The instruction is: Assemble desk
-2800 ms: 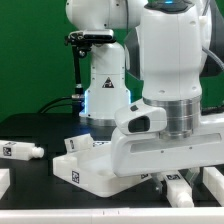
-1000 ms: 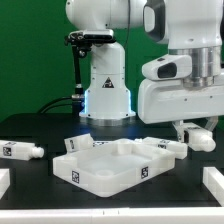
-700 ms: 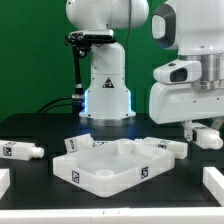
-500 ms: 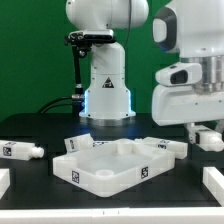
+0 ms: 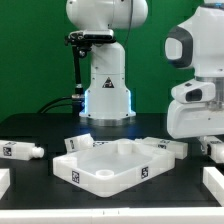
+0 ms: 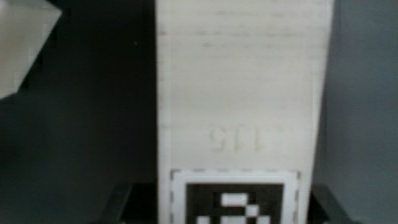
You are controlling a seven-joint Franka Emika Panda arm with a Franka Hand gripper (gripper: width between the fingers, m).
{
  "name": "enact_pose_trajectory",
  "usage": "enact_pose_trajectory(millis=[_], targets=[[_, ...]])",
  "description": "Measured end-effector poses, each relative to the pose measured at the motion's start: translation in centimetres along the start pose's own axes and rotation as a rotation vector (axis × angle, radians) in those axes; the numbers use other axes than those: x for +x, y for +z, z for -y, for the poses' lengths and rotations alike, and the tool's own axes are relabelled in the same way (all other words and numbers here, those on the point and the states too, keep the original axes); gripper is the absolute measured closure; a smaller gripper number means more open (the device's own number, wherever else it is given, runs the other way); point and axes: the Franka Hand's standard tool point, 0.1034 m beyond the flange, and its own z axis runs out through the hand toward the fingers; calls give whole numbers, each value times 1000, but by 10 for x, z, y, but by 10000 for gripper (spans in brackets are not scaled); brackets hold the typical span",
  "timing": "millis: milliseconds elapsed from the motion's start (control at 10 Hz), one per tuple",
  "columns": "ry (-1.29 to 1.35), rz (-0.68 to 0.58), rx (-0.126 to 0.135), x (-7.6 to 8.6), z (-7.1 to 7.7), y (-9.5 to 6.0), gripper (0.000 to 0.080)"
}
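Assembly barely begun: no leg is seen fitted.
The desk panel (image 5: 100, 168) is laid rim-up on the tabletop (image 5: 35, 135); 1 leg (image 6: 240, 90) is clamped in the part-closed claw (image 5: 212, 144) at the exterior view's right; other legs (image 5: 20, 152) are left loose.

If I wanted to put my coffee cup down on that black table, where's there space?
Bare black table lies between the tabletop panel and the lone leg on the exterior view's left, and again behind the panel, before the robot base. The exterior view's right is crowded: legs beside the panel, the arm close by.
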Motion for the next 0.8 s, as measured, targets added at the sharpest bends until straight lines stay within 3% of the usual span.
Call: enact_pose_trajectory(millis=[400, 500, 600, 700, 800], targets=[[0, 5, -1, -1, 0, 2, 518], [-23, 5, -1, -1, -3, 1, 334], [-58, -2, 0, 5, -12, -5, 216], [-72, 8, -4, 9, -19, -17, 216], [-127, 21, -6, 16, -34, -37, 164]])
